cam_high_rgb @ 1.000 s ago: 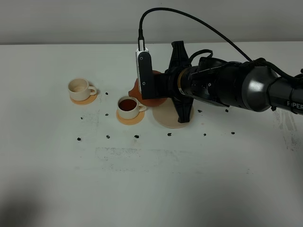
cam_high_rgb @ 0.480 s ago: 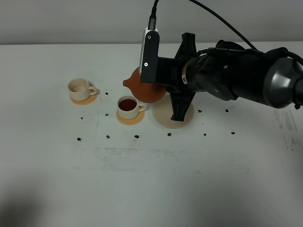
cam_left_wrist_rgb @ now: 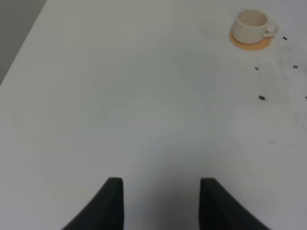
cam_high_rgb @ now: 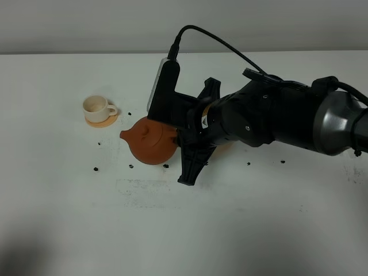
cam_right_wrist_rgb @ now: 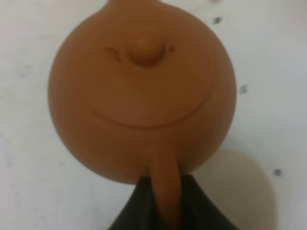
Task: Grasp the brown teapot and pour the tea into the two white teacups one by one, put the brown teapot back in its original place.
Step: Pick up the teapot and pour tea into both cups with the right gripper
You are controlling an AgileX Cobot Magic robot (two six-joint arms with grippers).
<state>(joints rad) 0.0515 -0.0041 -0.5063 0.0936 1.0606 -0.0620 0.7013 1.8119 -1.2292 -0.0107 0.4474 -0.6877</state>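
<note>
My right gripper (cam_right_wrist_rgb: 163, 207) is closed tight on the loop handle of the brown teapot (cam_right_wrist_rgb: 142, 86). In the right wrist view the 2 dark fingers (cam_right_wrist_rgb: 136, 206) press the handle from both sides at the bottom edge of the frame. The teapot fills most of this view, with the knob of its lid near the top centre and the spout cut off by the top edge. A pale beige patch (cam_right_wrist_rgb: 244, 189) shows at the lower right, partly behind the teapot, and I cannot tell what it is.

In the high view the brown teapot (cam_high_rgb: 150, 142) sits left of the centre of the frame, at the end of my right arm, which comes in from the right edge. Its spout points to the left edge and the lid faces up. I cannot tell if it touches the table (cam_high_rgb: 230, 230).

1 white teacup (cam_high_rgb: 95, 105) stands in the upper left of the frame on an orange coaster (cam_high_rgb: 102, 120), well apart from the spout. Its inside looks pale. The other cup is hidden from me. Small black specks (cam_high_rgb: 95, 169) lie on the table around the teapot.

My left gripper (cam_left_wrist_rgb: 161, 194) is partly open with nothing between the fingers. It hangs over bare table at the bottom of the left wrist view, and the same teacup is far off in the upper right corner.
</note>
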